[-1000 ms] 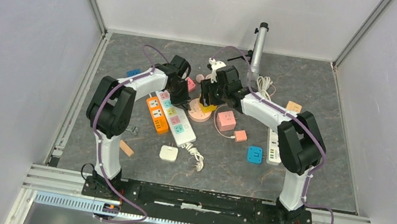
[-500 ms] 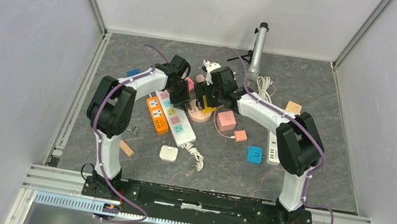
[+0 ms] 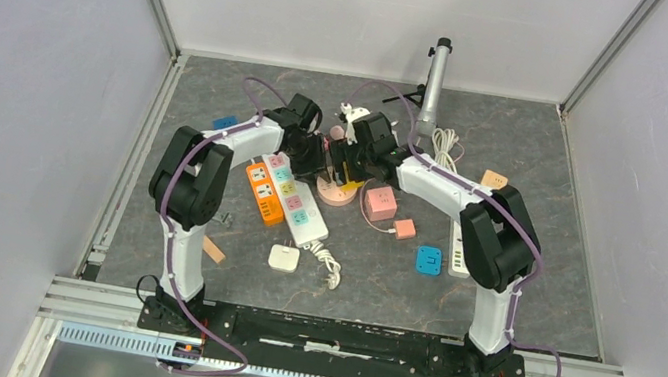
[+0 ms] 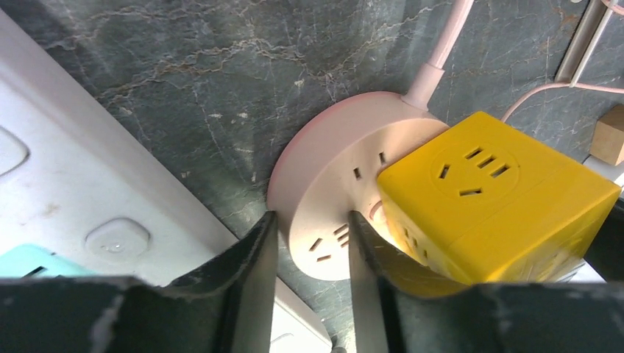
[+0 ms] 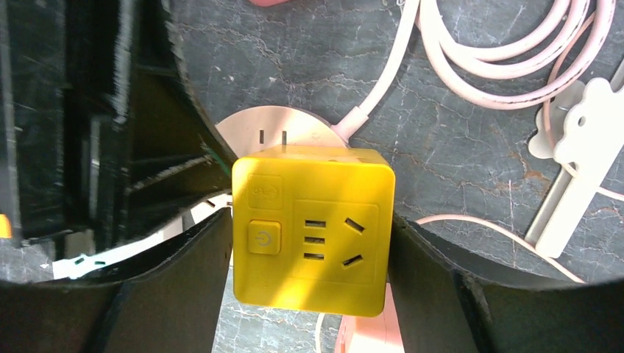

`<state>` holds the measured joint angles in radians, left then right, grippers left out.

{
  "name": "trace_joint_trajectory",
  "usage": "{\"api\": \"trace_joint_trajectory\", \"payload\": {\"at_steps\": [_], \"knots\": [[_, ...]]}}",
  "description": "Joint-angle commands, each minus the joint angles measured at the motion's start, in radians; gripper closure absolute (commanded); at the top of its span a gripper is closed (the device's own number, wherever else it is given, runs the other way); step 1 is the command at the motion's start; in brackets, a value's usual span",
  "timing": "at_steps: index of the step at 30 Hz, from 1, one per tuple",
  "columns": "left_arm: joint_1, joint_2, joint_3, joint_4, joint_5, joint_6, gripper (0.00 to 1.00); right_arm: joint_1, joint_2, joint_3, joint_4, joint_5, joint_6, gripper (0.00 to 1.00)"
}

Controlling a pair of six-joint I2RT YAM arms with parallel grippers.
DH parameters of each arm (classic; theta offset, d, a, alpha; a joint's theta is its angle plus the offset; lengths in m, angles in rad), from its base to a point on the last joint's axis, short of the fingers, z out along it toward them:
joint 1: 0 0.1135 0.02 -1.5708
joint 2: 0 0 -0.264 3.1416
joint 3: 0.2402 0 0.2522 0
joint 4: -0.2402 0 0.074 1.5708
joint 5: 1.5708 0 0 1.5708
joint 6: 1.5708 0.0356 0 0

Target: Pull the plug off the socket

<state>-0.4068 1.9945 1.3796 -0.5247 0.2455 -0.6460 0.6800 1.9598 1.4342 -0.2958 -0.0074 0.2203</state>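
Observation:
A yellow cube plug (image 5: 313,229) sits plugged into a round pink socket (image 4: 331,184), which lies on the dark table at the middle back (image 3: 337,192). My right gripper (image 5: 310,228) is shut on the yellow cube, one finger against each side. My left gripper (image 4: 310,224) stands with its jaws a little apart over the near rim of the pink socket, just left of the yellow cube (image 4: 493,198). In the top view the two grippers meet over the socket, the left (image 3: 319,159) and the right (image 3: 344,162), and mostly hide the cube.
A white power strip (image 3: 299,203) and an orange one (image 3: 264,193) lie just left of the socket. A pink cube (image 3: 380,202), a blue adapter (image 3: 428,260) and another white strip (image 3: 459,244) lie to the right. The socket's pink cord (image 5: 508,66) coils behind.
My right gripper has barely moved and is still over the yellow cube, which it now covers. My left gripper has shifted slightly right toward the socket.

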Motion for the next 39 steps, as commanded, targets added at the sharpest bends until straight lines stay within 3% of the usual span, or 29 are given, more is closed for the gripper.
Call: {"api": "trace_joint_trajectory", "payload": {"at_steps": [1, 4, 6, 8, 11, 12, 22, 28, 34, 39], "knots": [[-0.009, 0.081, -0.038, -0.069, -0.074, 0.023, 0.63, 0.006, 0.023, 0.038, -0.016, 0.023, -0.002, 0.22], [-0.010, 0.086, -0.046, -0.089, -0.095, 0.025, 0.65, 0.006, 0.016, 0.038, -0.009, 0.011, -0.005, 0.25], [-0.009, 0.089, -0.056, -0.093, -0.100, 0.025, 0.65, 0.006, -0.004, 0.032, 0.014, -0.027, -0.002, 0.36], [-0.009, 0.095, -0.063, -0.095, -0.101, 0.024, 0.65, 0.006, -0.021, 0.043, 0.024, -0.032, 0.006, 0.55], [-0.010, 0.107, -0.058, -0.108, -0.104, 0.027, 0.65, 0.004, -0.037, 0.071, 0.030, -0.048, 0.026, 0.98], [-0.011, 0.107, -0.056, -0.112, -0.109, 0.027, 0.65, 0.002, -0.040, 0.077, 0.033, -0.062, 0.035, 1.00], [-0.013, 0.107, -0.051, -0.127, -0.144, 0.049, 0.67, -0.045, -0.092, 0.037, 0.204, -0.346, 0.176, 1.00], [-0.014, 0.118, -0.042, -0.144, -0.155, 0.056, 0.69, -0.045, -0.100, 0.010, 0.228, -0.352, 0.181, 1.00], [-0.017, 0.127, -0.036, -0.152, -0.161, 0.068, 0.70, -0.051, -0.144, -0.063, 0.399, -0.480, 0.189, 1.00], [-0.019, 0.132, -0.034, -0.157, -0.161, 0.072, 0.71, -0.053, -0.151, -0.036, 0.301, -0.368, 0.130, 1.00]]}}
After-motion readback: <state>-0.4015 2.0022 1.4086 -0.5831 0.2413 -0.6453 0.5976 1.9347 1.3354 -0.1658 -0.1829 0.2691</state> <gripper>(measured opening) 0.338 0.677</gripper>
